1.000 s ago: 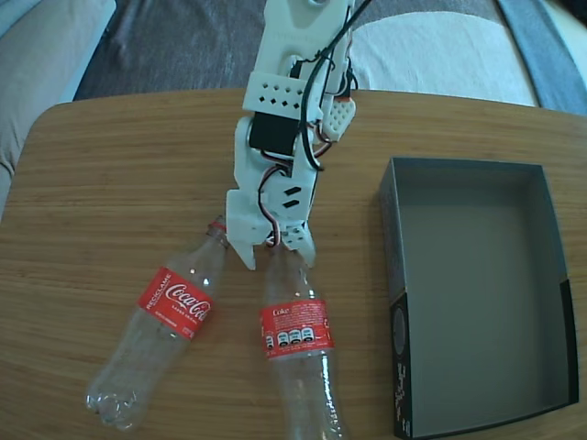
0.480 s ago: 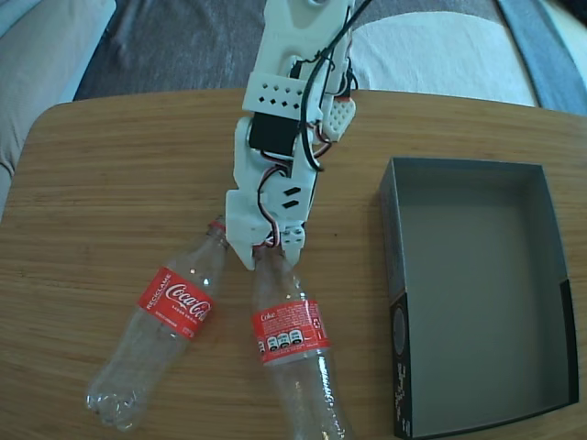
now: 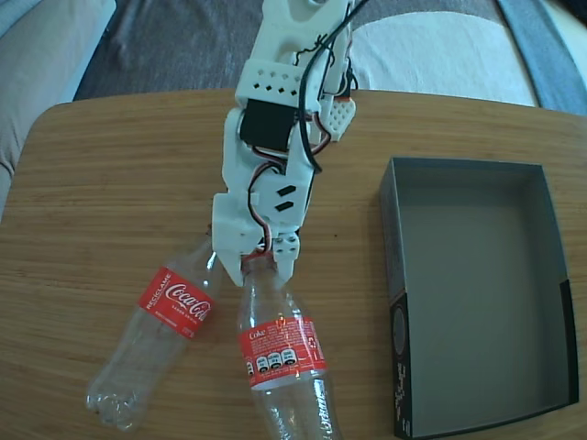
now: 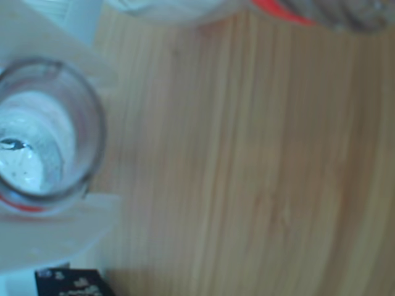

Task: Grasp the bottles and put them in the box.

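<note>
- In the wrist view, an open bottle mouth [image 4: 43, 129] sits between the pale fingers [image 4: 58, 231], clamped at the neck.
- In the fixed view, the gripper [image 3: 257, 264] grasps the right bottle [image 3: 280, 353]; the arm [image 3: 275, 137] slants down from the table's [image 3: 110, 183] far edge.
- The left bottle [image 3: 160, 335] lies just beside.
- The box [image 3: 550, 275] sits apart, right.

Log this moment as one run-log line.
phase: grasp | pincer: shut on right bottle at the neck, bottle mouth at left of wrist view | left bottle: lying on table | box: empty
</note>
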Controlling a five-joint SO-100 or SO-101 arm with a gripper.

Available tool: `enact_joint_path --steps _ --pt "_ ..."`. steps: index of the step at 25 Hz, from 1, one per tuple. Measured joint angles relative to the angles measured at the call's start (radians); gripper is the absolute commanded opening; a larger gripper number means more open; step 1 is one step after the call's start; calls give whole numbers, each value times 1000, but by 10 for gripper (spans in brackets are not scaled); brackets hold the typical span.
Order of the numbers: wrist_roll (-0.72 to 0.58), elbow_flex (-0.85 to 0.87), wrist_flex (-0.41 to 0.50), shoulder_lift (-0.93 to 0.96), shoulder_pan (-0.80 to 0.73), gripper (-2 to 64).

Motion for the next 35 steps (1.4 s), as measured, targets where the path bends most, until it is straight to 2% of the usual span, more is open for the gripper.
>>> enact_joint_path --steps 4,8,21,25,30,35 --pt "8 -94 161 0 0 -4" --pt "110 -229 301 0 0 -4" --pt "380 -574 638 0 -2 -4" --pt "433 -653 724 0 -52 -4" --pt "615 -752 853 0 -118 -4" --pt "742 -821 905 0 -147 -4"
